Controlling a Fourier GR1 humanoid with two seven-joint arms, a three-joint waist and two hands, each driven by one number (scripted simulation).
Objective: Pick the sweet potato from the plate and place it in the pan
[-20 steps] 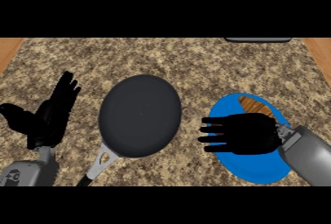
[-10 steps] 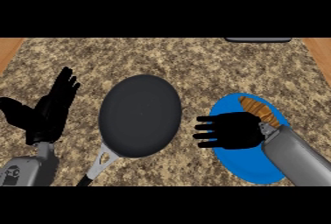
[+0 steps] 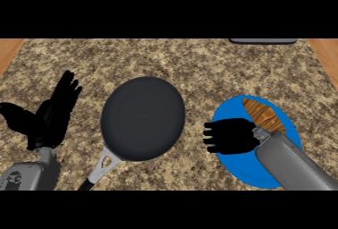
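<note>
Over the blue plate (image 3: 246,172) hovers the right hand (image 3: 231,136), fingers curled inward, seemingly holding nothing. Just beyond it lies the sweet potato (image 3: 264,117), on the plate: stiff, fairly heavy, rough-skinned, best gripped around its thick middle. Left of the plate waits the pan (image 3: 142,118); the left hand (image 3: 49,118) rests open.

A single head view looks steeply down, close on the counter (image 3: 198,62), forearms entering from below.
</note>
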